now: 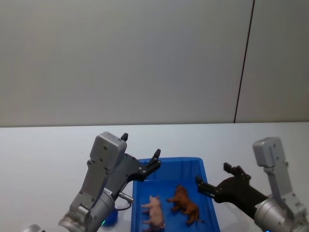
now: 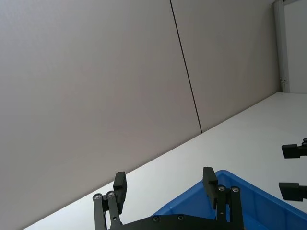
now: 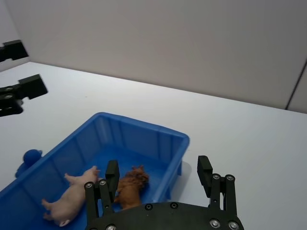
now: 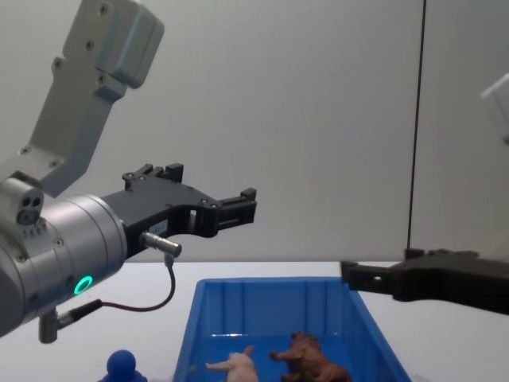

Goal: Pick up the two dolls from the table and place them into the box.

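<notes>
Both dolls lie inside the blue box (image 1: 170,160): the pale pink pig (image 1: 153,210) on the left and the reddish-brown shaggy one (image 1: 186,206) beside it on the right. The right wrist view shows the pig (image 3: 73,196) and the brown doll (image 3: 131,185) on the box floor. My left gripper (image 1: 141,146) hangs open above the box's far left corner, holding nothing. Just right of the box, my right gripper (image 1: 212,173) is raised and open, also holding nothing. In the chest view both grippers hover above the box (image 4: 270,307).
A small blue round-headed figure (image 4: 123,368) stands on the white table (image 1: 48,145) just left of the box, under my left arm. Behind the table rises a plain grey wall with a dark vertical seam.
</notes>
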`<state>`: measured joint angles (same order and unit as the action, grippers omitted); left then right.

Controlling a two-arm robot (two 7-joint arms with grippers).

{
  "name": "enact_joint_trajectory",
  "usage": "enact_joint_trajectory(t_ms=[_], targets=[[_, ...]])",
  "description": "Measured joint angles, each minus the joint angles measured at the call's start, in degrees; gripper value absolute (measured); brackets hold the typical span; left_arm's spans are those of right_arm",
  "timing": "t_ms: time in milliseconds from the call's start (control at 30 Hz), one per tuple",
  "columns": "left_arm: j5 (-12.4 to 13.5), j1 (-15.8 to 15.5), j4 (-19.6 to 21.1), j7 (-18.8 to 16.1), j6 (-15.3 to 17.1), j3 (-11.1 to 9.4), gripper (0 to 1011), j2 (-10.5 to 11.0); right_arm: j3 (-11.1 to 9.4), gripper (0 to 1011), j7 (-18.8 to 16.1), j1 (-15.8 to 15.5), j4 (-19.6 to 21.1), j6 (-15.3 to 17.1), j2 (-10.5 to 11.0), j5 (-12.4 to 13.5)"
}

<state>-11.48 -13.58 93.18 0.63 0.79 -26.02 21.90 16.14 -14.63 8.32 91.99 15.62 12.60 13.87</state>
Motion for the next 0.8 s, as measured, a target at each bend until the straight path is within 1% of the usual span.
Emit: enact_joint_trajectory(t_ms=[100, 133, 300, 500, 667, 800], targets=[[0.0, 0.0, 0.0, 0.0, 0.0, 0.0, 1001, 0.0, -0.3, 1001, 2.1, -0.8, 0.7, -0.6, 0.4, 0.1], [0.0, 0.0, 0.0, 0.0, 0.0, 0.0, 1001, 0.0, -0.5, 1001, 3.3, -1.2, 1.1, -1.0, 0.6, 0.2], [0.0, 0.0, 0.0, 0.0, 0.0, 0.0, 1001, 0.0, -1.1, 1001, 6.1, -2.6, 2.3, -1.9, 1.4, 0.6], [0.0, 0.0, 0.0, 0.0, 0.0, 0.0, 1001, 0.0, -1.7, 1001, 8.7, -4.0, 3.6, -2.8, 2.2, 1.0], [0.0, 0.0, 0.0, 0.0, 0.1, 0.0, 1001, 0.0, -2.0, 1001, 10.0, -4.7, 4.2, -3.3, 2.6, 1.2], [-0.1, 0.2, 0.3, 0.0, 0.8, 0.3, 1001, 0.3, -2.2, 1001, 10.9, -5.1, 4.6, -3.6, 2.8, 1.3]])
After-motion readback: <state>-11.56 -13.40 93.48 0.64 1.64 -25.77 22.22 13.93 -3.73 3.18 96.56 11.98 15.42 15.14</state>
